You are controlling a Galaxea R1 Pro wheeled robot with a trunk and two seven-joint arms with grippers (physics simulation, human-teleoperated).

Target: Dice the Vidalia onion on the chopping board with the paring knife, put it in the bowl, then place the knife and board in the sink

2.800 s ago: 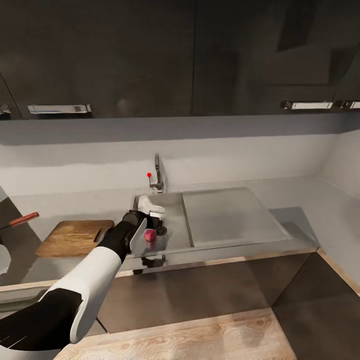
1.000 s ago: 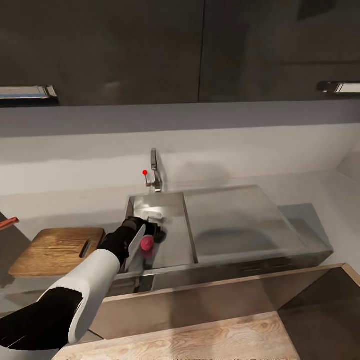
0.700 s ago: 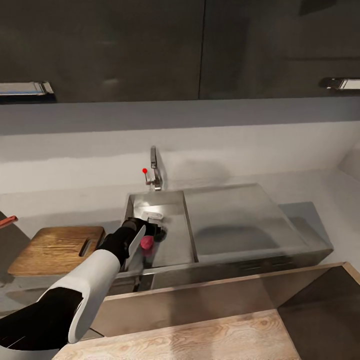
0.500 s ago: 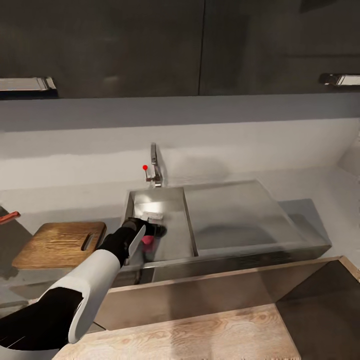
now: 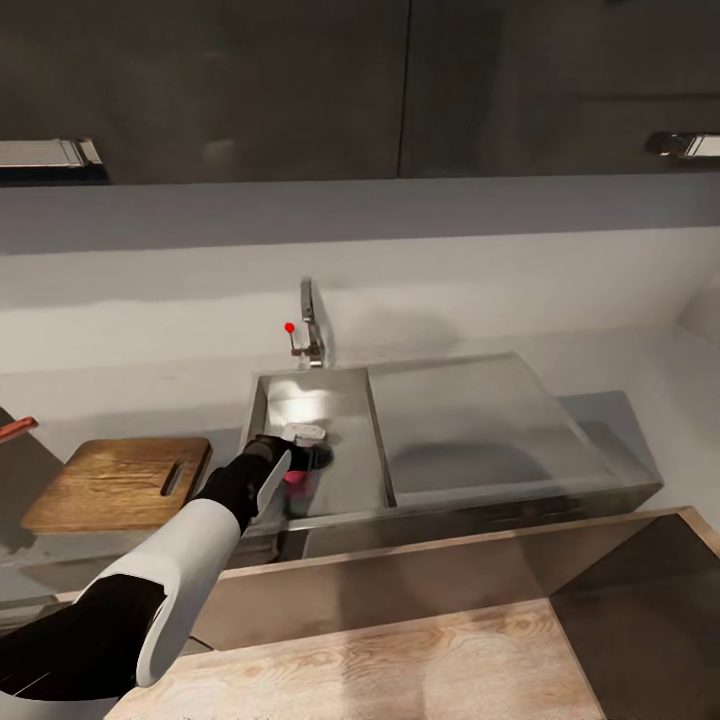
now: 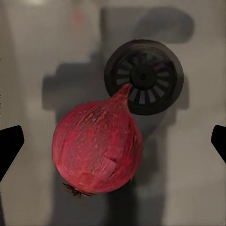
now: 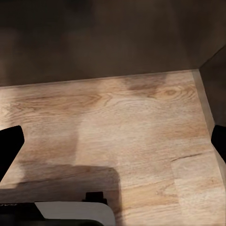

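A reddish-purple onion (image 6: 96, 148) lies on the floor of the grey sink (image 5: 345, 470), its tip touching the round dark drain (image 6: 143, 76). My left gripper (image 6: 113, 146) hangs open just above it, with a black fingertip (image 6: 9, 150) on either side and apart from the skin. In the head view the left gripper (image 5: 300, 462) reaches down into the basin over the onion (image 5: 296, 479). The brown chopping board (image 5: 118, 484) lies on the countertop (image 5: 130, 410) left of the sink. The paring knife's reddish handle (image 5: 16, 430) pokes in at the left edge. The bowl is out of view. My right gripper (image 7: 113, 143) is open over wooden floor.
A chrome tap (image 5: 310, 325) with a red knob (image 5: 289, 327) stands behind the basin. The flat drainboard (image 5: 470, 420) stretches to the right. Dark wall cabinets (image 5: 300, 90) hang overhead. Dark cabinet fronts (image 7: 113, 37) and light wooden floor (image 5: 400, 670) lie below the counter.
The head view has shifted, so the sink and board sit differently in the picture. My left gripper has stayed over the onion and sunk a little deeper into the basin.
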